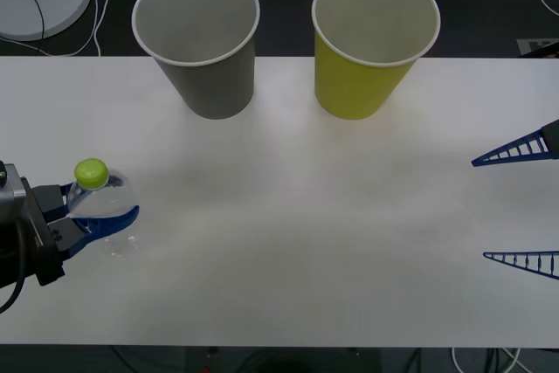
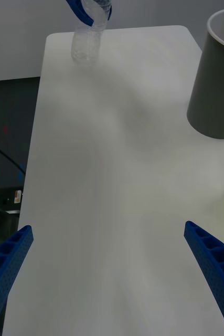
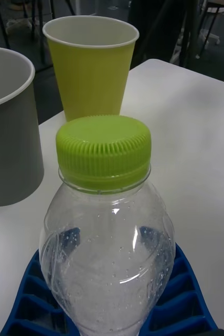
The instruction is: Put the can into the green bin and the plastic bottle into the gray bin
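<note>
Clear plastic bottle [image 1: 101, 203], one, two bins

Plastic bottle [image 3: 107, 247] base intact

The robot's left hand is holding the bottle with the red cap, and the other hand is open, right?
Not quite: the cap is lime green, not red, as the left wrist view shows. The left gripper does hold the plastic bottle, and the right gripper is open.
</note>
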Robot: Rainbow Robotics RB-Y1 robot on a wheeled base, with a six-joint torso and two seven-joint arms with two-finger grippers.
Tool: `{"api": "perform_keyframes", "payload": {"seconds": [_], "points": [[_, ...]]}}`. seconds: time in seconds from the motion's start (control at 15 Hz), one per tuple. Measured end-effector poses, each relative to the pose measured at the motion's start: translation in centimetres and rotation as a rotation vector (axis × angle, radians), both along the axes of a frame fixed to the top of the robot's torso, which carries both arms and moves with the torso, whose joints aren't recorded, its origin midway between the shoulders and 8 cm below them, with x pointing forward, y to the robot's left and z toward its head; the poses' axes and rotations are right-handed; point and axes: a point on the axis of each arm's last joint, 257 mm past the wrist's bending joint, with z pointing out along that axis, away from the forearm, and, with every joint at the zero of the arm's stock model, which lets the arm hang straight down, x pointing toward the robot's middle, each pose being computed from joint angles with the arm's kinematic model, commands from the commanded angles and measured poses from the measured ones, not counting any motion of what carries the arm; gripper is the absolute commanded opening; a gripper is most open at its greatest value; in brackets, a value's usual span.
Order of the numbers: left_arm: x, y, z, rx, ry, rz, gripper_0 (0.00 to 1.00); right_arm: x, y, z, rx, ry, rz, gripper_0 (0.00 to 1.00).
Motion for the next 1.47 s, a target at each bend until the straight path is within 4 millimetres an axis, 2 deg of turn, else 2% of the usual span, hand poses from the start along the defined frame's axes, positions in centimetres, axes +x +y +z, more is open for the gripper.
{"api": "perform_keyframes", "payload": {"seconds": [0.53, 1.0, 1.47], "points": [[1.0, 2.4, 2.3, 0.039, 0.034, 0.045, 0.0, 0.0, 0.0, 0.0, 0.0, 0.0, 0.0, 1.0], [1.8, 4.0, 5.3, 0.06, 0.084, 0.102, 0.0, 0.0, 0.0, 0.0, 0.0, 0.0, 0.0, 1.0], [3.9, 6.4, 8.2, 0.105, 0.092, 0.199, 0.0, 0.0, 0.0, 0.0, 0.0, 0.0, 0.0, 1.0]]}}
